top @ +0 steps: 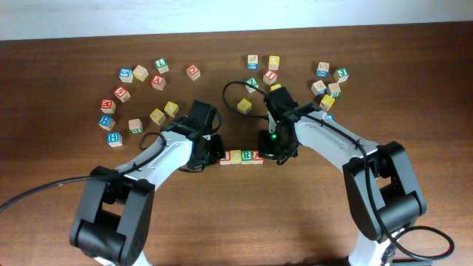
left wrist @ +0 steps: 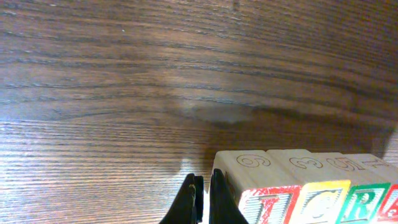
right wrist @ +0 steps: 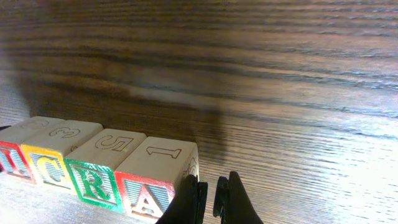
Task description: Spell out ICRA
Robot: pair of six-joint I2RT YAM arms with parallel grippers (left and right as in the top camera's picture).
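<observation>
Four wooden letter blocks stand in one touching row at the table's middle [top: 240,157], reading I, C, R, A from left to right. In the left wrist view the red I block [left wrist: 267,202] is at the row's left end, and my left gripper [left wrist: 203,186] is shut and empty right against its outer side. In the right wrist view the red A block [right wrist: 149,186] is at the right end, next to the green R [right wrist: 99,177]. My right gripper [right wrist: 211,190] is shut and empty beside the A block. In the overhead view the left gripper [top: 214,152] and right gripper [top: 270,152] flank the row.
Several loose letter blocks lie scattered at the back left [top: 140,74] and the back right [top: 325,70]. A yellow block [top: 244,106] lies just behind the right arm. Bare wooden table lies in front of the row.
</observation>
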